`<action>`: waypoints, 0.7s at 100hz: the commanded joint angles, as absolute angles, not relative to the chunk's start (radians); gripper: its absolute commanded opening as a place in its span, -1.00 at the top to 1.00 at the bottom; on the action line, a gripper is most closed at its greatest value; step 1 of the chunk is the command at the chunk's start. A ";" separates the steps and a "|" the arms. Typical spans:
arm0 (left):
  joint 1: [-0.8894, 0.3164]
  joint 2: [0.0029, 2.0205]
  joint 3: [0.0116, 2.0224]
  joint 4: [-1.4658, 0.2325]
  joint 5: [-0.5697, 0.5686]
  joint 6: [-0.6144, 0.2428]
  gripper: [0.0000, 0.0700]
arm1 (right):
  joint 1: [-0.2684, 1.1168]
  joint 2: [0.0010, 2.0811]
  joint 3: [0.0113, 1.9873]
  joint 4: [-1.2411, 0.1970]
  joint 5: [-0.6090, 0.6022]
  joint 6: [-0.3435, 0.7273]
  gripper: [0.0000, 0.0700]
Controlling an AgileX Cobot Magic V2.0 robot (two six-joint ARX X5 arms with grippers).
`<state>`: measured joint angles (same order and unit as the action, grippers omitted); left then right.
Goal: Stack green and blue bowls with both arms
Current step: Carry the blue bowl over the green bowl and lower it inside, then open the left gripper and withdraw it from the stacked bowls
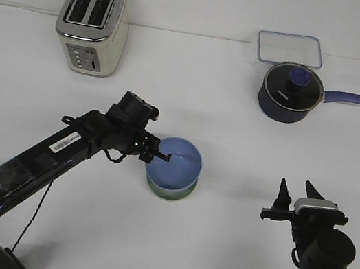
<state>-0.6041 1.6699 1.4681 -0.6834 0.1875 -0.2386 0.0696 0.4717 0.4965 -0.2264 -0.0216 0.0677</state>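
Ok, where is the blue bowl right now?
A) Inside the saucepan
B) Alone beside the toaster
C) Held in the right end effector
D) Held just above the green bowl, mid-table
D: the blue bowl is held just above the green bowl, whose rim shows just beneath it, with the left end effector at its rim; the right end effector is apart, open and empty.

Beyond the jaws on the white tabletop (239, 117): a toaster (92, 24), a lidded saucepan (290, 93), a clear tray (290, 49).
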 commanded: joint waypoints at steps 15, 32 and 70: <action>-0.633 1.729 1.480 -0.679 0.188 -0.254 0.76 | 0.069 0.472 0.505 -0.217 -0.018 0.078 -0.11; -0.636 1.727 1.480 -0.672 0.188 -0.260 0.10 | 0.069 0.472 0.505 -0.217 -0.018 0.078 -0.11; -0.596 1.601 1.480 -0.660 0.010 -0.209 -0.12 | 0.069 0.472 0.505 -0.217 -0.018 0.078 -0.11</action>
<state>-0.6083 1.6527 1.4643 -0.6624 0.0521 -0.2405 0.0700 0.4713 0.4965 -0.2264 -0.0219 0.0677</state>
